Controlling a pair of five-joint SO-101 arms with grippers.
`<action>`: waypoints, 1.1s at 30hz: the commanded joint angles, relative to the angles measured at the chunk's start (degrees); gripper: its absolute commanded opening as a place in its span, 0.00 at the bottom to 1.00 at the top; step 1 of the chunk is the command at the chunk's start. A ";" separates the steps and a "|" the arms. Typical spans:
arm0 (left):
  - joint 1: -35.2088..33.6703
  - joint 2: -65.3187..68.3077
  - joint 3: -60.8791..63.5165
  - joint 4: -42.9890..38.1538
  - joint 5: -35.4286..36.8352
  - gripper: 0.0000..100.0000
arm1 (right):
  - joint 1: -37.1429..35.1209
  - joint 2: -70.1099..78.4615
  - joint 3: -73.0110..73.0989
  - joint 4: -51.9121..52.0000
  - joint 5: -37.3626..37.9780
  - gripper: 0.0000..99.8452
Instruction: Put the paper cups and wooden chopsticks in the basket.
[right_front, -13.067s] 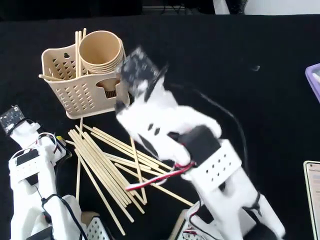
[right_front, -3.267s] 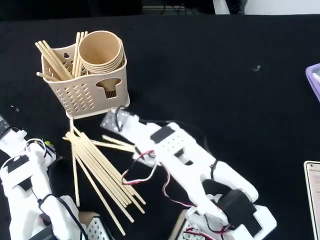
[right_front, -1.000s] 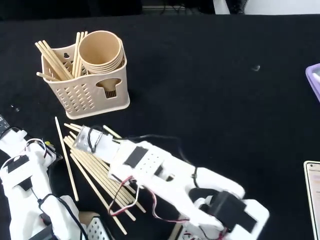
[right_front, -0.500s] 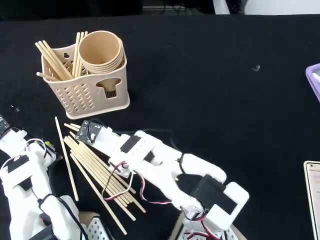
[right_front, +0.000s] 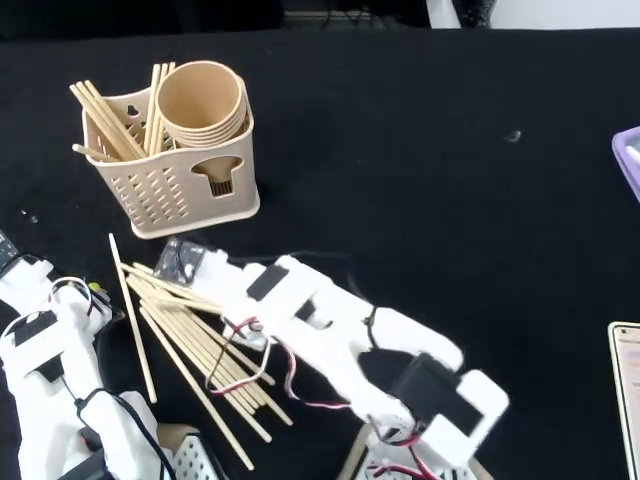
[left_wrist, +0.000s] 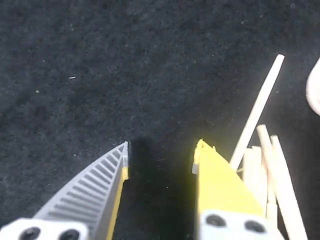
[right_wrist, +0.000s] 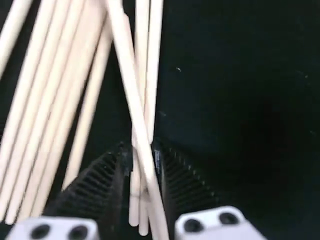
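My right gripper is pinched on a few chopsticks from the pile, so next I'd lift them clear toward the basket — left gripper hangs wide, empty.

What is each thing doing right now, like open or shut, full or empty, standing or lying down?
Basket: upright, partly filled.
Paper cups: stacked, upright inside the basket.
Basket chopsticks: standing on end, leaning.
Loose chopsticks: lying in a pile on the table.
Right gripper: shut on a few loose chopsticks.
Left gripper: open, empty.
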 joint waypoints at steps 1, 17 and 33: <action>-0.31 -1.32 -2.59 -0.44 0.00 0.22 | 2.90 -5.23 0.48 0.44 0.44 0.01; -0.31 -1.32 -2.68 -0.44 0.00 0.22 | 0.18 7.52 -9.19 0.97 -3.60 0.18; -0.31 -1.32 -2.68 -0.44 0.00 0.22 | 2.37 4.79 -9.63 1.23 0.88 0.01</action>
